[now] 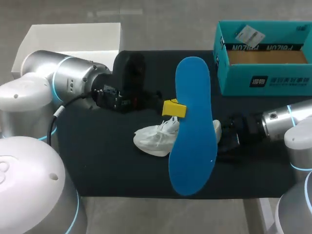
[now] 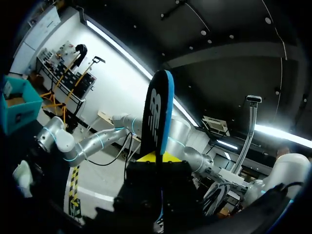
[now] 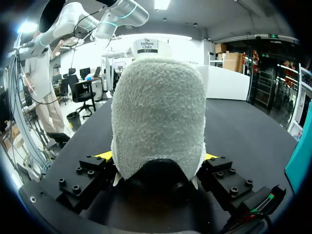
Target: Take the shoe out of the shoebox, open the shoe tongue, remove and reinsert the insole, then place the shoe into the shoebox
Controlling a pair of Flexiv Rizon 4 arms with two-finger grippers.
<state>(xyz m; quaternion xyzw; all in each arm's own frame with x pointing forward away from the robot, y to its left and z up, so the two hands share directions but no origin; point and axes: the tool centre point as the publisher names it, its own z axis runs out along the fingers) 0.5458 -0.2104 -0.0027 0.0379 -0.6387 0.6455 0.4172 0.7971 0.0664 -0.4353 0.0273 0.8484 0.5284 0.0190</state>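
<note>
A blue insole (image 1: 192, 126) hangs in the air above the mat, its long side toward the head camera. My left gripper (image 1: 174, 108) is shut on its edge; in the left wrist view the insole (image 2: 157, 112) stands upright out of the yellow tips of the gripper (image 2: 158, 157). The white shoe (image 1: 156, 139) lies on the black mat under the insole, partly hidden by it. My right gripper (image 1: 220, 136) holds the heel end; in the right wrist view the fuzzy heel (image 3: 158, 122) fills the gap between the fingers of the gripper (image 3: 158, 158), touching both. The teal shoebox (image 1: 263, 80) stands open at the back right.
A white box (image 1: 73, 39) sits at the back left behind my left arm. A small card (image 1: 249, 35) lies inside the shoebox. The black mat (image 1: 107, 165) covers the table's middle.
</note>
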